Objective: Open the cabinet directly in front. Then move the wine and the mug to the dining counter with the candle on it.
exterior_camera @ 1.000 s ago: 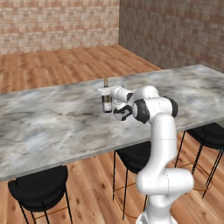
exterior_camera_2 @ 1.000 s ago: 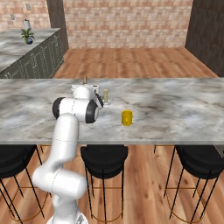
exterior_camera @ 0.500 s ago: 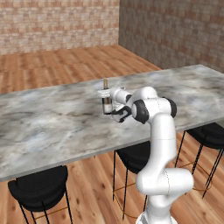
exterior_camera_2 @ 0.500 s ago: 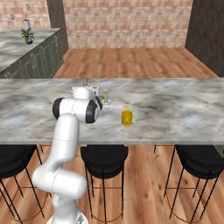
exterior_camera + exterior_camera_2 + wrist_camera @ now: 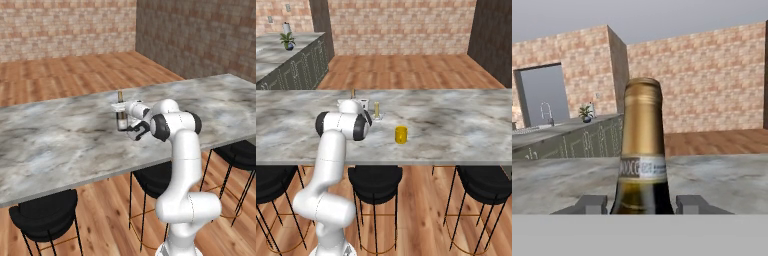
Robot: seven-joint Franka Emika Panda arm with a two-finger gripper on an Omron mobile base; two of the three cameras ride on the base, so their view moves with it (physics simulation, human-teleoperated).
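Gripper [image 5: 641,204] has its fingers either side of the slim dark glass wine bottle with golden neck [image 5: 641,165], apparently grasping it, upright on the long grey-white marble dining counter [image 5: 60,145]. Release straight, back off level so it doesn't tip. Thin pale-yellow candle [image 5: 376,110] just beside; yellow mug [image 5: 401,134] near. Slab edge well clear.

wine [image 5: 120,113] upright on dining counter [image 5: 60,145] | gripper [image 5: 131,129] at bottle's shoulder, fingers either side | stools [image 5: 45,216] beneath slab
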